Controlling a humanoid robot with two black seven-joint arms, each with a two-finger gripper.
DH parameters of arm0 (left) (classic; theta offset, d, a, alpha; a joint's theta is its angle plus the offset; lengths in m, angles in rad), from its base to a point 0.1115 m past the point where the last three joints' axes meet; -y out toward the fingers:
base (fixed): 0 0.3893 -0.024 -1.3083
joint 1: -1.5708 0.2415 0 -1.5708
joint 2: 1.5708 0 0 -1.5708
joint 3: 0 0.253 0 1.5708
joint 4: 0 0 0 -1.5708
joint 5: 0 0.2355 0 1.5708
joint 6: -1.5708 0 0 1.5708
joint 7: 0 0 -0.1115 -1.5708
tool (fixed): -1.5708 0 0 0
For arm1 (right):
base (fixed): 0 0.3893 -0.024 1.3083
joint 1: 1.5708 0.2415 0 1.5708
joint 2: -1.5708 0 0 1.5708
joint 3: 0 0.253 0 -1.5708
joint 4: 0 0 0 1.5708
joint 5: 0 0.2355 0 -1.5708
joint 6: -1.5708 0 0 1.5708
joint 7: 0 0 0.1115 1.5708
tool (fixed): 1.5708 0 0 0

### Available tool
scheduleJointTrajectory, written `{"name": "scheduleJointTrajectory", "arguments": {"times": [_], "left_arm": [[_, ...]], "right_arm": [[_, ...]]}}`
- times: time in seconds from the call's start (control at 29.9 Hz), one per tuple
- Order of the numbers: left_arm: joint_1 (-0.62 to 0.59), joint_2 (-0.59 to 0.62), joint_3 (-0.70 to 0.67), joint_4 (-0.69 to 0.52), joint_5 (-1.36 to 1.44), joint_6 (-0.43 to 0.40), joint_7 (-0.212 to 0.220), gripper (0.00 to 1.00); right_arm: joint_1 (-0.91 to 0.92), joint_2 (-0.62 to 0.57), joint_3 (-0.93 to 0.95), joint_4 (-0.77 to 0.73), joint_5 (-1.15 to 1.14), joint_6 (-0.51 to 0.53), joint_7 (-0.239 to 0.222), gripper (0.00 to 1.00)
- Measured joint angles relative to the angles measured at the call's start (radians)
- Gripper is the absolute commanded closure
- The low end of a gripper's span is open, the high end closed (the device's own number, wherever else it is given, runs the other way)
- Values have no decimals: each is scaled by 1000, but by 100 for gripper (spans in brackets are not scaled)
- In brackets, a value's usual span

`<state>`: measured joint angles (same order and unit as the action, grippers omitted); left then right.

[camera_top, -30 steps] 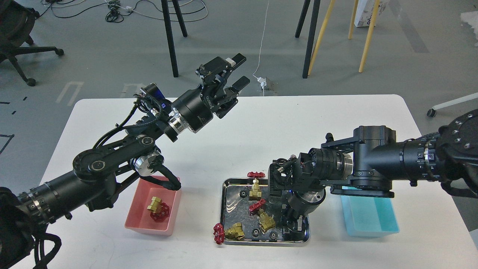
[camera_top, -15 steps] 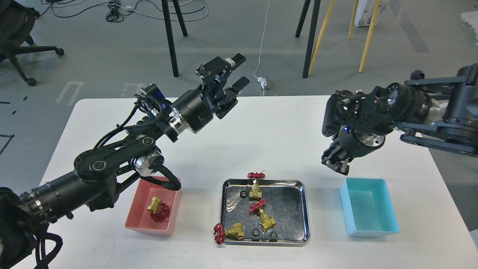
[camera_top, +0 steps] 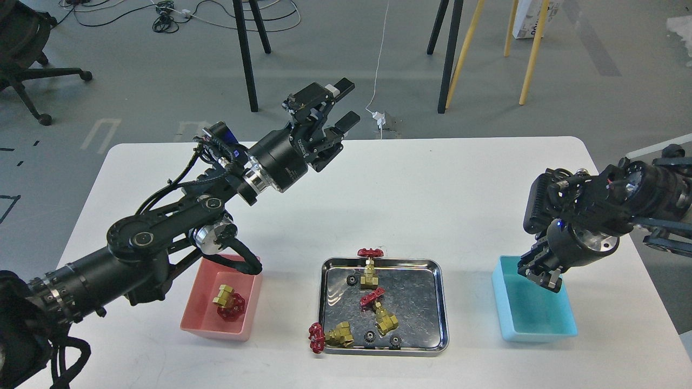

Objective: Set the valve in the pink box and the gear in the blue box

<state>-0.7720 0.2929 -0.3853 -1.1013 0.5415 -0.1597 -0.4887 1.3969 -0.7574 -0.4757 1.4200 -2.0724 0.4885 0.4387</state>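
One valve (camera_top: 230, 303) lies in the pink box (camera_top: 214, 330) at the front left. Three more valves are at the steel tray (camera_top: 439, 302): one upright at its back (camera_top: 370, 268), one in the middle (camera_top: 380, 310), one on the front left rim (camera_top: 331, 334). Three gears lie in the tray: (camera_top: 351, 279), (camera_top: 370, 336), (camera_top: 395, 340). My right gripper (camera_top: 543, 276) hangs over the back of the blue box (camera_top: 538, 330), pointing down; it looks dark and small, and I cannot see whether it holds anything. My left gripper (camera_top: 341, 102) is open and empty, high over the table's far edge.
My left arm's elbow (camera_top: 216, 237) hangs just behind the pink box. Chair and easel legs stand on the floor beyond the table's far edge. The white table (camera_top: 432, 189) extends behind the tray and boxes.
My right gripper rose out of the steel tray, swung right and now hangs over the blue box. The left arm has not moved.
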Motion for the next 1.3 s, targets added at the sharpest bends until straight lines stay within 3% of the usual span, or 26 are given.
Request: {"name": "scheduleJointTrajectory", "arguments": {"times": [0.13,0.3,0.37,0.57,0.84,1.0,1.14,1.24,1.3], "left_arm": [[0,0,0,0,0,0,0,28],[0,0,0,3,0,0,0,28],[0,0,0,5,0,0,0,28],[0,0,0,8,-1,-1,0,28],[0,0,0,14,0,-1,0,27],[-5,4,-36,14,-2,-10,0,27],[-30,13,-152,48,-40,-124,0,26],[-102,20,-183,152,-135,-260,0,26],[-147,22,-184,241,-201,-308,0,26]], "right_arm": [[-19,0,-2,3,-7,0,-11,85],[-42,-2,1,3,-5,0,-42,59],[-55,-7,11,2,1,0,-56,43],[-98,-31,61,1,10,0,-94,18],[-139,-69,318,-36,190,0,-98,14],[-184,-64,613,-211,438,0,-98,12],[-229,0,840,-397,737,0,-97,8],[-248,79,975,-573,986,0,-97,6],[-253,135,1031,-688,1170,0,-96,6]]}}
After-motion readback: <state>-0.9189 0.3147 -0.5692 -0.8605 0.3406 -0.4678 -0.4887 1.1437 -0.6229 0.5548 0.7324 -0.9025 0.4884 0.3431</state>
